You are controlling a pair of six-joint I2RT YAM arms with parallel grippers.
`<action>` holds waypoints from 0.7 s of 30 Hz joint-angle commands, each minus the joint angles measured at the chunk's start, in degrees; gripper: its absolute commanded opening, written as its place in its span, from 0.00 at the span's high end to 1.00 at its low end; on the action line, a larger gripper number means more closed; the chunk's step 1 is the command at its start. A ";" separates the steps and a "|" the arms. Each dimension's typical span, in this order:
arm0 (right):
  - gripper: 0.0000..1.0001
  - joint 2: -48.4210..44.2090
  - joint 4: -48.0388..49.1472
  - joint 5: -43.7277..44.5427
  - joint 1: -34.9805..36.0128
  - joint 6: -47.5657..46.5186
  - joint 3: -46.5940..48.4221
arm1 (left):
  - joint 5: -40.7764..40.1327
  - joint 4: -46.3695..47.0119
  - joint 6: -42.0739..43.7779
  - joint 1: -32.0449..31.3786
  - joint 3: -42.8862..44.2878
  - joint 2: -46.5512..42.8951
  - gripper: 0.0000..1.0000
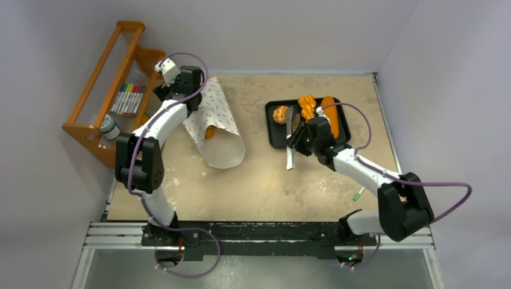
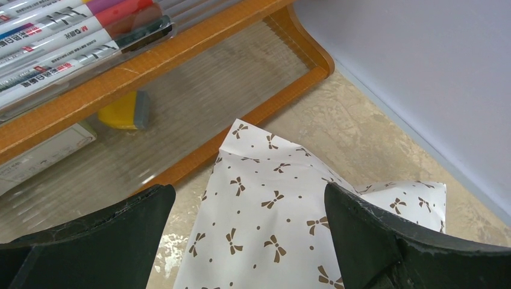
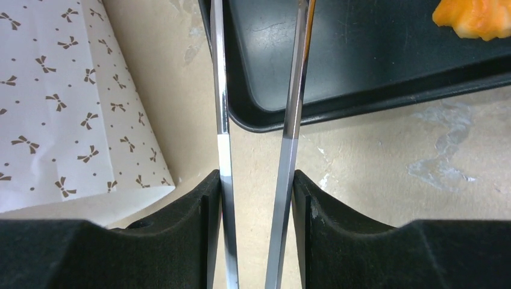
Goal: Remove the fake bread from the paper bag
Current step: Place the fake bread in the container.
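Note:
The white paper bag [image 1: 216, 123] with brown bow marks lies left of centre, its open mouth toward the near side. An orange bread piece [image 1: 209, 132] shows at its left edge. My left gripper [image 1: 179, 95] is at the bag's far end. In the left wrist view [image 2: 247, 192] its fingers stand wide apart with the bag [image 2: 265, 205] between them. Three bread pieces sit on the black tray [image 1: 275, 137]: a roll [image 1: 280, 113], a croissant [image 1: 307, 106] and a long loaf [image 1: 329, 114]. My right gripper [image 3: 258, 180] is shut on metal tongs [image 3: 289, 120] over the tray's near-left edge [image 3: 361, 60].
An orange wooden rack [image 1: 102, 90] with markers [image 1: 128, 98] stands at the far left, close to the left gripper. A small green marker [image 1: 359, 193] lies on the table by the right arm. Walls close in on the far and right sides.

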 commanded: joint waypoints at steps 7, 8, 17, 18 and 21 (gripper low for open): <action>0.55 -5.92 -2.09 2.57 -0.13 1.47 0.02 | 0.30 2.01 -1.69 0.25 -0.48 -2.65 0.00; 0.55 -6.12 -2.33 2.62 -0.12 1.49 -0.01 | 0.30 2.01 -1.73 0.23 -0.48 -2.65 0.00; 0.55 -8.32 -4.23 4.03 -0.14 2.21 -0.79 | 0.65 2.37 -2.21 -0.11 -0.48 -2.32 0.00; 0.55 -8.55 -4.47 4.06 -0.14 2.34 -0.76 | 0.65 2.36 -2.22 -0.12 -0.41 -2.24 0.00; 0.56 -9.02 -5.43 4.10 -0.12 2.48 -0.81 | 0.65 2.45 -2.30 -0.21 -0.46 -2.19 0.00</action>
